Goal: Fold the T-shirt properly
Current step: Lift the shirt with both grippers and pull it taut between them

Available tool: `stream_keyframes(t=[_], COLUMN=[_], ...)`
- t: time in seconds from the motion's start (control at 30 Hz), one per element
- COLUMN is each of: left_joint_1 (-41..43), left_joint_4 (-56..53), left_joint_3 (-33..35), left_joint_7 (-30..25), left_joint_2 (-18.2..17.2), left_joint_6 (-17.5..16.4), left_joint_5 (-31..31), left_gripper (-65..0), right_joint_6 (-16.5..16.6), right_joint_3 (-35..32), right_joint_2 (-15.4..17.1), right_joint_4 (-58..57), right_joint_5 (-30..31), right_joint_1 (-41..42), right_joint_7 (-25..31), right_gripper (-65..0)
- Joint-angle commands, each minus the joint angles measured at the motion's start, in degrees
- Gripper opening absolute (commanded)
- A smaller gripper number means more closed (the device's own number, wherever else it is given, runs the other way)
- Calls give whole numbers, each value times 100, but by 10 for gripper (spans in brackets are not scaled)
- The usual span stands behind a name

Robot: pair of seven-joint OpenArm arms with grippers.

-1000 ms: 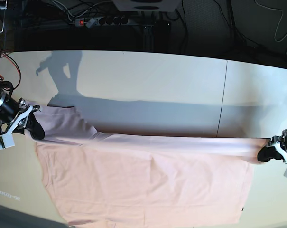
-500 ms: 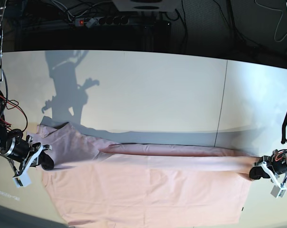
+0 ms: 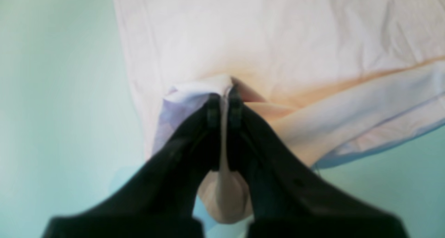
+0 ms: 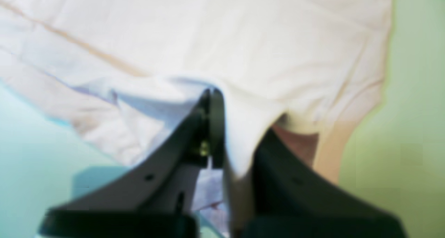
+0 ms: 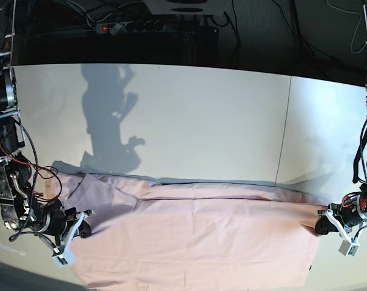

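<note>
The pale pink T-shirt (image 5: pixel 195 236) lies plain side up across the near part of the white table, its far half folded over toward me. My left gripper (image 5: pixel 322 227) is at the shirt's right edge, shut on a pinch of the fabric (image 3: pixel 208 88); its black fingers (image 3: pixel 222 109) are closed together on the cloth. My right gripper (image 5: pixel 81 225) is at the shirt's left edge, shut on the fabric (image 4: pixel 243 126) by the sleeve; cloth drapes over one finger. No lettering or neck label shows.
The white table (image 5: pixel 189 121) stretches far beyond the shirt, with a seam (image 5: pixel 283 133) at right. A power strip and cables (image 5: pixel 125 26) lie behind the table's far edge. The shirt's near hem runs close to the table's front edge.
Both grippers have moved toward the near edge, carrying the shirt's upper layer over the lower one. The fold has widened and the shirt's far edge now lies lower on the table.
</note>
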Motion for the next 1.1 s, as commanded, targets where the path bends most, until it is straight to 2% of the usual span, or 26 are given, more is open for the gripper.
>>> stream_keyframes(t=[0.0,0.37,0.5,0.53,0.6,0.63,0.67,0.7,0.73,0.77,0.97,1.07], left_joint_1=[-214,-216,-216,-216,-216,-216,-216,-221,-238,-254,-612,-791], left_joint_4=[48,-232,-232,-232,-232,-232,-232,-232,-232,-232,-232,-232], left_joint_3=[-28,-28,-28,-28,-28,-28,-28,-28,-28,-28,-28,-28], left_joint_7=[-236,-715,-874,-876,-896,-920,-920,-918,-918,-918,-907,-824], left_joint_2=[-76,-28,-24,-20,-11,-13,-15,-15,-13,-15,-15,-15], left_joint_6=[-91,-91,-91,-91,-91,-91,-91,-91,-91,-91,-91,256], left_joint_5=[11,267,400,400,468,498,505,503,501,501,461,435], left_gripper=[-650,-650,-650,-626,-494,-410,-330,-277,-263,-263,-263,-282], right_joint_6=[391,407,398,398,378,378,378,369,356,356,356,361], right_joint_3=[39,-52,-267,-278,-275,-275,-275,-275,-275,-275,-256,-94], right_joint_2=[13,-505,-566,-564,-564,-566,-566,-564,-564,-564,-566,-566], right_joint_4=[-17,-745,-960,-1012,-1097,-1115,-1121,-1121,-1123,-1123,-1108,-1104], right_joint_5=[-81,-1040,-1292,-1360,-1589,-1687,-1781,-1788,-1786,-1779,-1460,-1139], right_joint_1=[275,553,553,553,555,555,555,555,555,555,557,555], right_joint_7=[199,820,1211,1388,1703,1836,1897,1899,1902,1902,1991,1987], right_gripper=[-650,-650,-650,-650,-650,-578,-454,-339,-251,-206,-209,-209])
